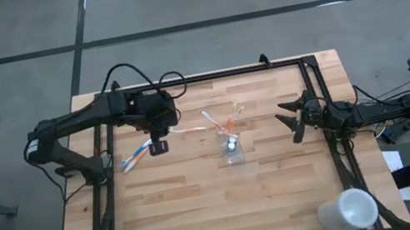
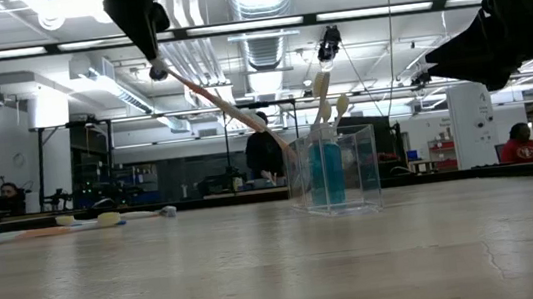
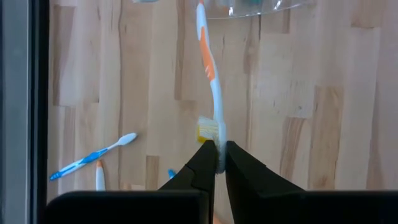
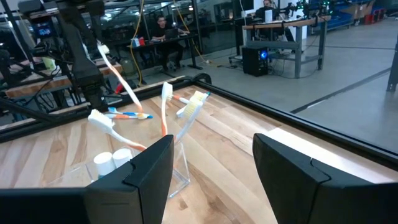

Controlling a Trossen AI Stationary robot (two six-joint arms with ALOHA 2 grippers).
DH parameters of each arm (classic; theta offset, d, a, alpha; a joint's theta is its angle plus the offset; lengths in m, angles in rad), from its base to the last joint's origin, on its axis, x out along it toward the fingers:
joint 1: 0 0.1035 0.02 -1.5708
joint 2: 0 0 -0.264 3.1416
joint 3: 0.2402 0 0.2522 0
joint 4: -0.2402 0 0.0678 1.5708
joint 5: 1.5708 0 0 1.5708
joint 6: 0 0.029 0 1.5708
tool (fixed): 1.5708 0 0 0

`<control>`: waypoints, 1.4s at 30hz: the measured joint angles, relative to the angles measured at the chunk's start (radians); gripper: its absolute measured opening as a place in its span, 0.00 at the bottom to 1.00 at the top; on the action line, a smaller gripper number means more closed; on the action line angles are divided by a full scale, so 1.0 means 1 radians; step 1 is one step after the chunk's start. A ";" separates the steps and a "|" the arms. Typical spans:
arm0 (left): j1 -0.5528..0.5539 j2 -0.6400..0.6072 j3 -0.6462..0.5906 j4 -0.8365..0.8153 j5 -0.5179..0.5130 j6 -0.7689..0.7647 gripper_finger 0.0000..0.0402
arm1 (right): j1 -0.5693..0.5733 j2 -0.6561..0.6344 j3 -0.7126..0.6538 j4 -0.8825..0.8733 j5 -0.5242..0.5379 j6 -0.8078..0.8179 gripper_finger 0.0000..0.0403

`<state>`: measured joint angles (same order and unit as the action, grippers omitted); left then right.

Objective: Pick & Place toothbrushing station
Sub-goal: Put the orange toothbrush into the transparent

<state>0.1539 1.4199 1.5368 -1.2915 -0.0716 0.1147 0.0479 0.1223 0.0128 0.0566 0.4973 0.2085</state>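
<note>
up high, the left gripper (image 3: 217, 163) pinched a white and orange toothbrush (image 3: 210, 74), maybe reaching the clear cup (image 1: 232, 151). the right gripper (image 1: 294, 119) waited half open nearby.

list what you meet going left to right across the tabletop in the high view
left hand shut on a white and orange toothbrush and, under it, the blue toothbrush lying flat → clear cup with toothbrushes and the blue tube → right hand, open and empty → white cup at the near right corner
</note>
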 joint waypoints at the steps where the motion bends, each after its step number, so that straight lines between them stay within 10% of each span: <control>1: 0.000 0.000 0.000 0.000 -0.002 -0.008 0.06 | 0.000 0.000 0.000 0.000 0.000 0.000 0.53; 42: -0.003 -0.003 0.001 0.016 -0.006 -0.016 0.07 | 0.000 0.000 0.000 0.000 0.000 0.000 0.53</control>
<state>0.1509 1.4170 1.5379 -1.2755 -0.0772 0.0987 0.0479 0.1223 0.0131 0.0566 0.4973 0.2085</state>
